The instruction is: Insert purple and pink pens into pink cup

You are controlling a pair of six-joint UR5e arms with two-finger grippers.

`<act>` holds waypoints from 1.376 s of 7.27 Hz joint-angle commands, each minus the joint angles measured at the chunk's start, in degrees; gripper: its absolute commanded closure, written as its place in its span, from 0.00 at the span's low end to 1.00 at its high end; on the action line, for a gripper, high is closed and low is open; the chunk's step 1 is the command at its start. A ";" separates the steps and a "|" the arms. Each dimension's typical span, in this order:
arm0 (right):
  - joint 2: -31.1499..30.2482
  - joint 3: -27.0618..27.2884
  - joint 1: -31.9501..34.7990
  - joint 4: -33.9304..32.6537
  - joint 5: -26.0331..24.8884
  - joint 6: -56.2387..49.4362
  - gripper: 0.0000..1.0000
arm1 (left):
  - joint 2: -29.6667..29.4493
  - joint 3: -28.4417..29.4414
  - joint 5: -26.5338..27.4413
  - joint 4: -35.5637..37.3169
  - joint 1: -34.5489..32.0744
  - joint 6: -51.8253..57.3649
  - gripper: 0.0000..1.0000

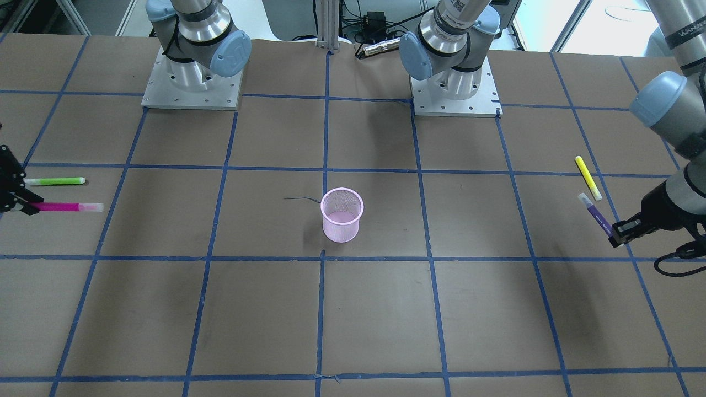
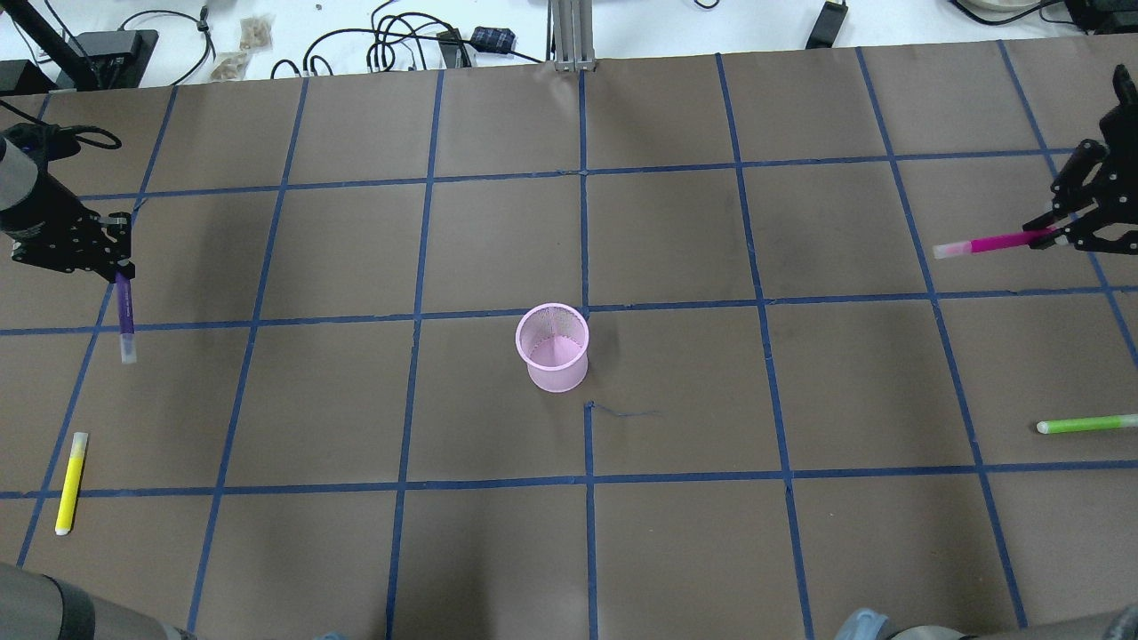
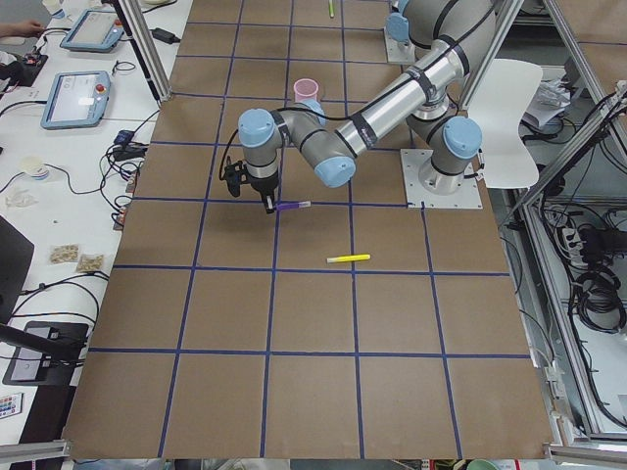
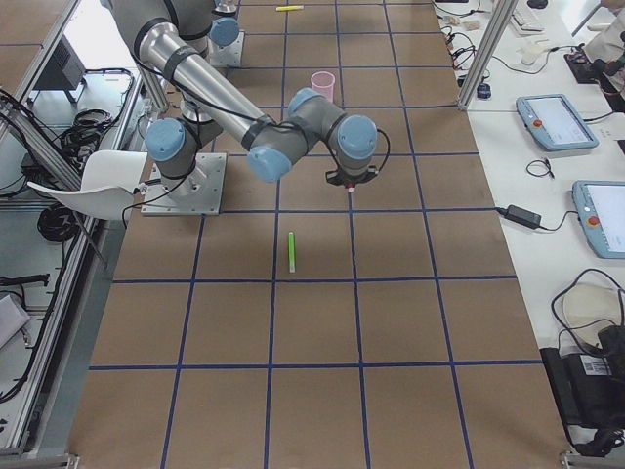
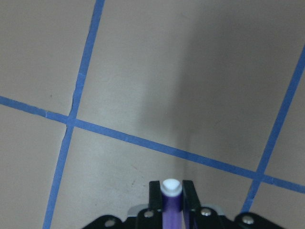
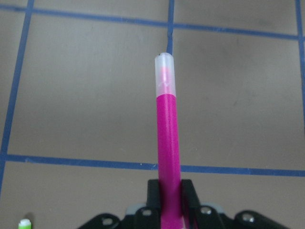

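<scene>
Pink cup [image 2: 556, 373] is wire mesh; table [image 2: 676, 551] matt paper.

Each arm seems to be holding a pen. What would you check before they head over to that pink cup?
1. Left gripper shut on purple pen: ok.
2. Right gripper shut on pink pen: ok.
3. Pink cup upright, mouth open, nothing inside: ok.
4. Yellow pen and green pen lying well away from the cup: ok.
5. Held pens lifted off the table: ok.
6. Held pens pointing downward for insertion: not ok, both about level.
</scene>
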 commanded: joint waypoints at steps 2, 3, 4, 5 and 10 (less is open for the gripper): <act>-7.59 0.06 17.05 1.19 -0.44 24.83 0.95 | 1.50 0.13 0.02 -0.47 -1.89 -0.33 1.00; -8.04 -0.29 22.85 0.32 -1.92 33.11 0.94 | 1.94 0.13 0.02 -0.47 -2.06 -0.33 1.00; -7.70 -0.38 29.61 -0.74 -5.94 38.85 0.94 | 2.20 0.13 0.37 -0.47 -2.06 -0.24 1.00; -7.52 -0.30 36.03 -4.84 -7.72 47.35 0.94 | 2.12 0.13 0.37 -0.38 -2.06 -0.24 1.00; 3.71 -0.47 56.80 -12.16 -23.61 67.89 0.89 | 1.94 0.04 0.28 0.23 -1.98 -0.24 1.00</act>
